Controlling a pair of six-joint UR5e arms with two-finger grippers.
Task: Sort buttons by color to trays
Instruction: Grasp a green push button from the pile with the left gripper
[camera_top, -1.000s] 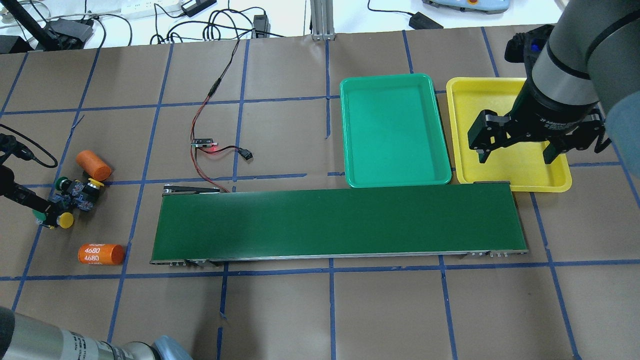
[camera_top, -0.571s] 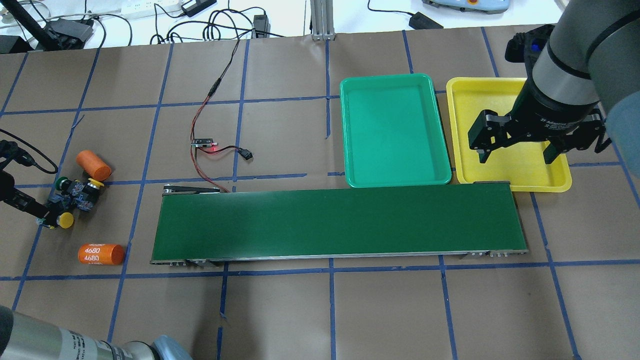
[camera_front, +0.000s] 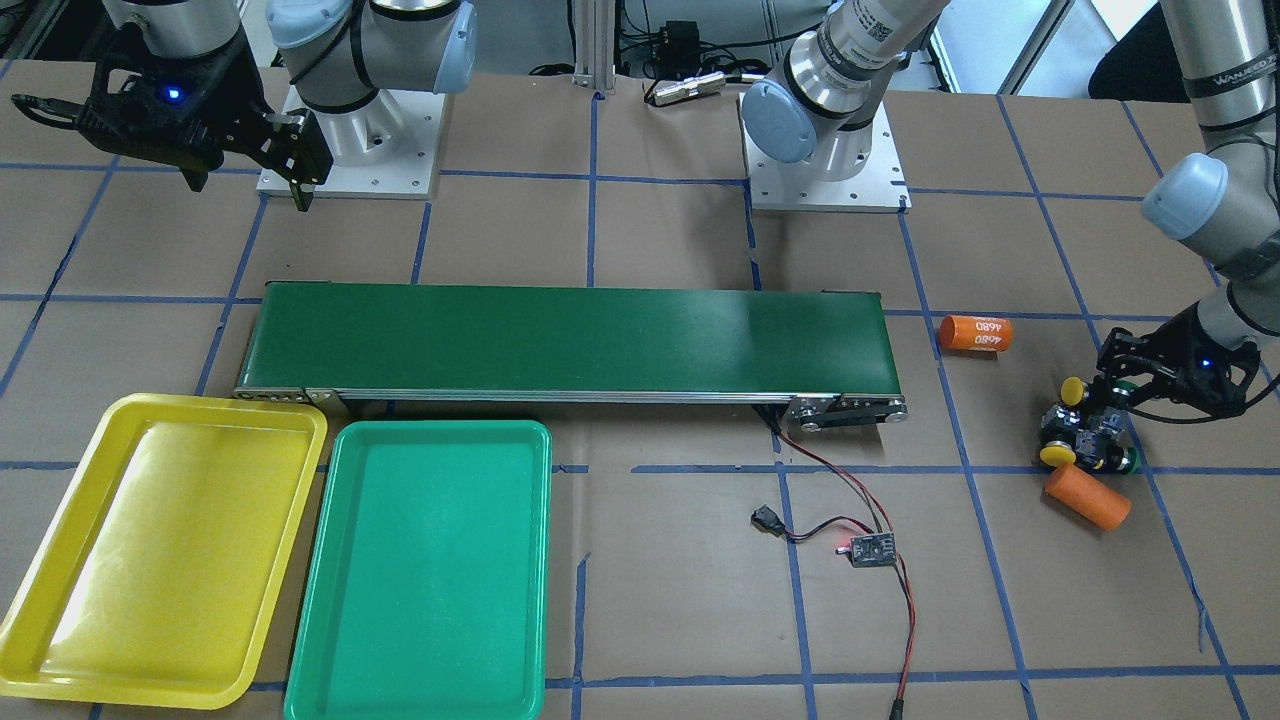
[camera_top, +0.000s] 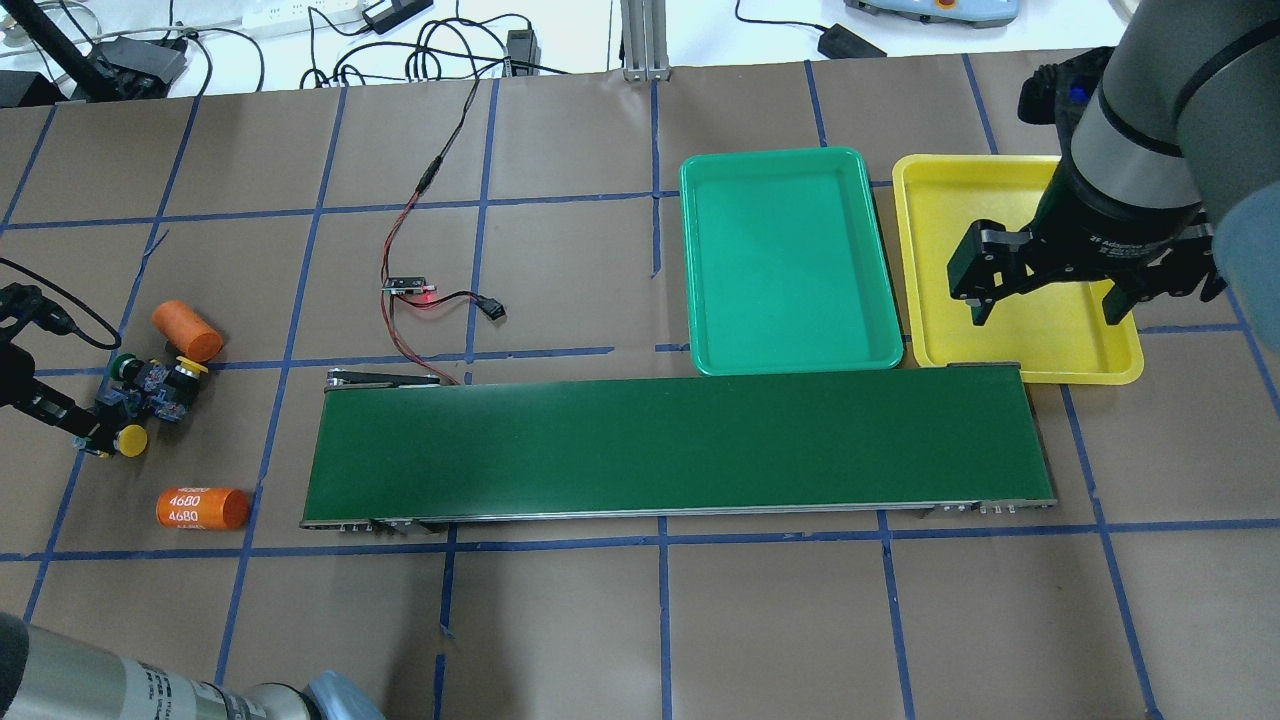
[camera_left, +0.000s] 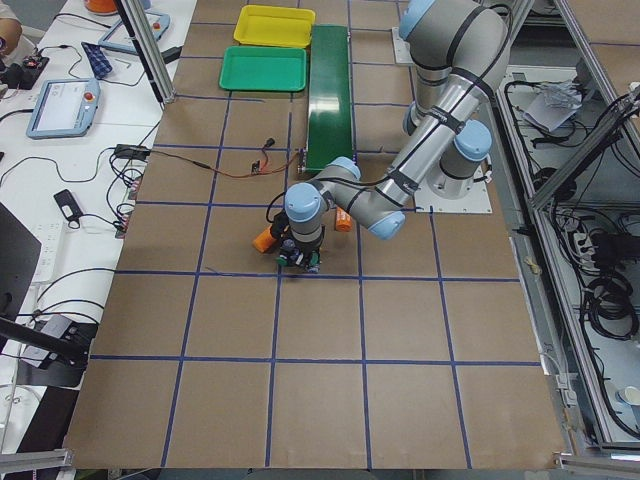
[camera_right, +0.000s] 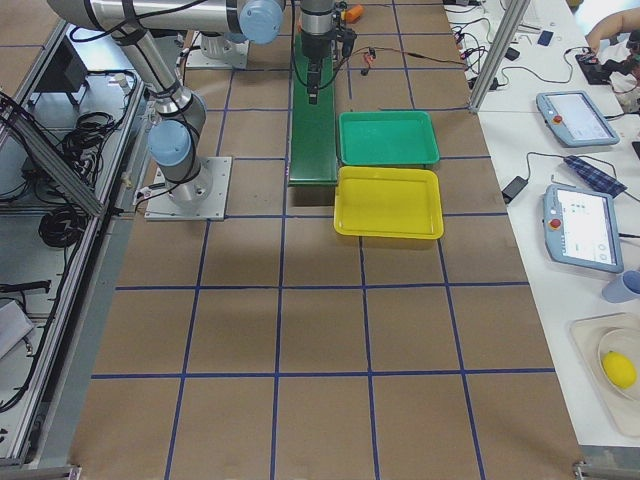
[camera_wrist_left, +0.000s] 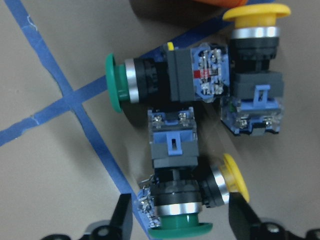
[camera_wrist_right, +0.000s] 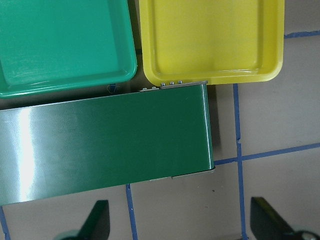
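Observation:
Four buttons lie bunched at the table's left end. In the left wrist view, one green button (camera_wrist_left: 116, 82) and one yellow button (camera_wrist_left: 256, 15) lie farther off. A second green button (camera_wrist_left: 180, 229) and a second yellow button (camera_wrist_left: 235, 177) lie nearest. My left gripper (camera_wrist_left: 182, 215) is open and low, one finger on each side of the near green button. The cluster (camera_top: 150, 388) and left gripper (camera_top: 90, 425) show small overhead. The green tray (camera_top: 790, 260) and yellow tray (camera_top: 940, 260) are empty. My right gripper (camera_top: 1045, 312) hangs open and empty above the yellow tray's near edge.
A long dark-green conveyor belt (camera_top: 680, 445) runs between the buttons and the trays. Two orange cylinders flank the cluster, one plain (camera_top: 187, 331) and one marked 4680 (camera_top: 203, 508). A small circuit board (camera_top: 408, 286) with red and black wires lies behind the belt.
The left gripper has shifted a little at the button cluster, and the green cap at its front-left no longer shows overhead. The right gripper has drifted slightly to the right.

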